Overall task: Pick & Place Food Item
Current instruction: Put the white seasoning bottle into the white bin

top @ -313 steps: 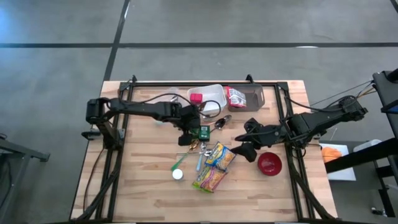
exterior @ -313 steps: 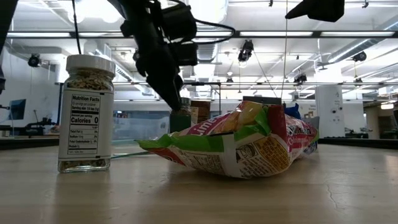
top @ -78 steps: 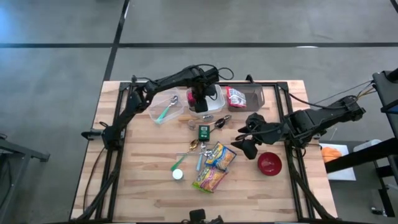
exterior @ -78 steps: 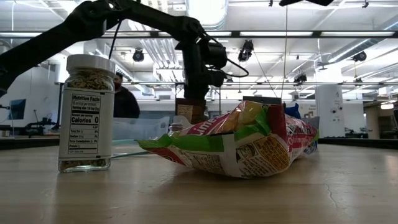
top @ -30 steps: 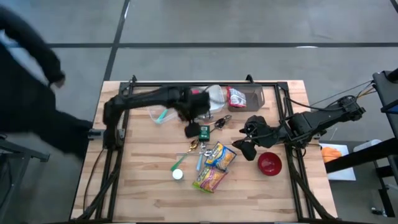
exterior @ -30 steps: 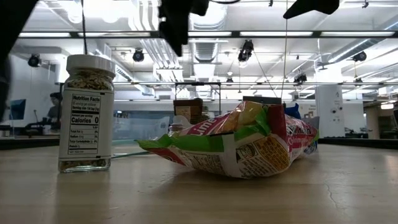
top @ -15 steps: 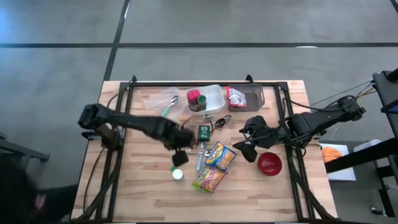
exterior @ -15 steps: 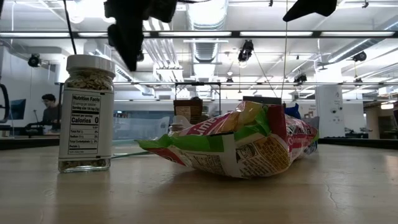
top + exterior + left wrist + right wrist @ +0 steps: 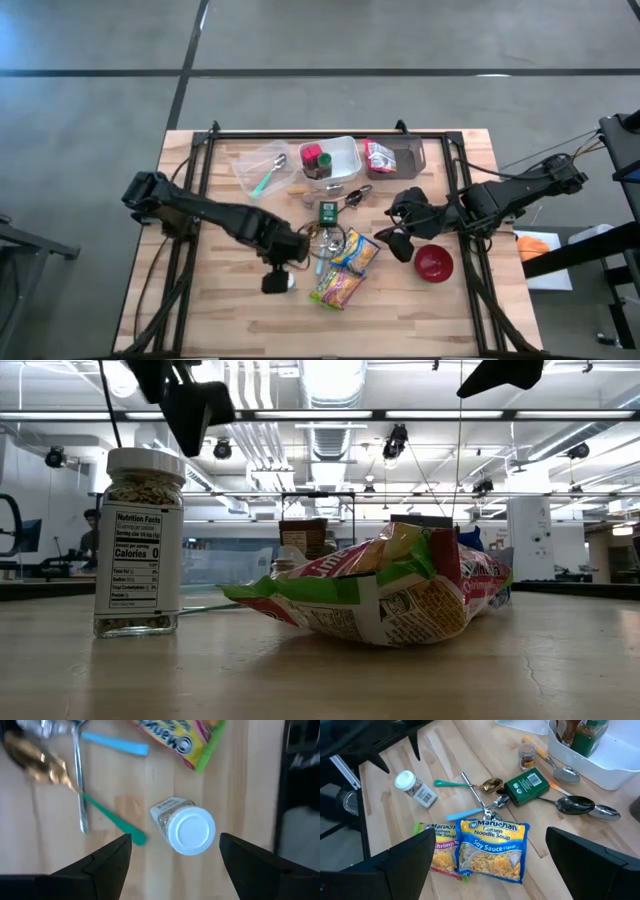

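- The spice jar (image 9: pixel 183 826), a small clear jar with a white lid, stands upright on the wooden tabletop (image 9: pixel 220 310) near its front middle, just left of the ramen packets (image 9: pixel 345 268).
- In the low view the jar (image 9: pixel 140 542) shows seeds inside and a nutrition label; the ramen packets (image 9: pixel 390 595) lie flat to its right.
- The left tool (image 9: pixel 278 280) hangs directly over the jar, pointing steeply down, its fingers (image 9: pixel 107 865) spread wide on either side of the lid without touching it.
- Half a second ago this tool was a little farther back over the tabletop; a few seconds ago it was up by the white bin (image 9: pixel 335 160). It has swung forward and risen.
- A green-handled gold spoon (image 9: pixel 112 817), a blue-handled utensil (image 9: pixel 115 744) and a silver one lie just behind the jar.
- A green box (image 9: pixel 527 785) lies beyond them, with more spoons beside it.
- The right tool (image 9: pixel 395 237) waits above the tabletop, right of the packets and near the red bowl (image 9: pixel 433 263), fingers wide apart and empty; it has not shifted.
- The white bin holds a red-capped bottle; a clear container (image 9: pixel 262 170) with a green spoon sits to its left, and a dark tray (image 9: pixel 410 158) with a red packet to its right.
- The floor is grey concrete; the low view shows a bright hall with ceiling lights, and a person (image 9: pixel 90 530) far off.
- The dark figure that crossed the high view's left edge a second ago is gone.
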{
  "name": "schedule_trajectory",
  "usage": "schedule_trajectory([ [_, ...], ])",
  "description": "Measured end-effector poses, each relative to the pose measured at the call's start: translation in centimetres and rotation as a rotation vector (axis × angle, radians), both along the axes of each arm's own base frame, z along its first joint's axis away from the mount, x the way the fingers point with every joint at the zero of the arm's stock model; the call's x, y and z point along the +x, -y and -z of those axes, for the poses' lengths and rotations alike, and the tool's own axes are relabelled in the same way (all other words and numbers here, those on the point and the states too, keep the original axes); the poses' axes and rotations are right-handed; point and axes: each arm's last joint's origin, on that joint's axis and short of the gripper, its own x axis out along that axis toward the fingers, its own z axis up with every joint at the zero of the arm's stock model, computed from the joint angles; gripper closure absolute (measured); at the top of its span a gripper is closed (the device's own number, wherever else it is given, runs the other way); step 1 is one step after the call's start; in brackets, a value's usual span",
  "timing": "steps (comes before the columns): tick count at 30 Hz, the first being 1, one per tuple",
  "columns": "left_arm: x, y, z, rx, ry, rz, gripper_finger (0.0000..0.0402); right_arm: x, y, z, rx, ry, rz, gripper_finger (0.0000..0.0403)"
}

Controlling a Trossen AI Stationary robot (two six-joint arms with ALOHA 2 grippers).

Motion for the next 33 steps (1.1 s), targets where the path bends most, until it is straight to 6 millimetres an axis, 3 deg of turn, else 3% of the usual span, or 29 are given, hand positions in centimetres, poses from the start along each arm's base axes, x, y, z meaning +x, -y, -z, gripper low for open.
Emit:
schedule_trajectory([
  [5, -0.5, 1.7, 0.0, 0.141, 0.076, 0.232, 0.0096, 0.0, 0.0, 0.2, 0.017, -0.006, 0.007, 0.0029],
  [12, -1.0, 3.3, 0.8, 0.154, 0.12, 0.428, 0.0096, 0.0, -0.1, 0.6, 0.033, -0.019, 0.005, 0.0029],
  [22, -1.1, 3.3, 3.4, 0.134, 0.138, 0.488, 0.0096, 0.0, -0.1, 0.6, 0.035, -0.018, 0.006, 0.0029],
  [33, -1.1, 3.3, 4.3, 0.149, 0.179, 0.565, 0.0096, 0.0, -0.1, 0.6, 0.04, -0.022, 0.0, 0.0029],
])
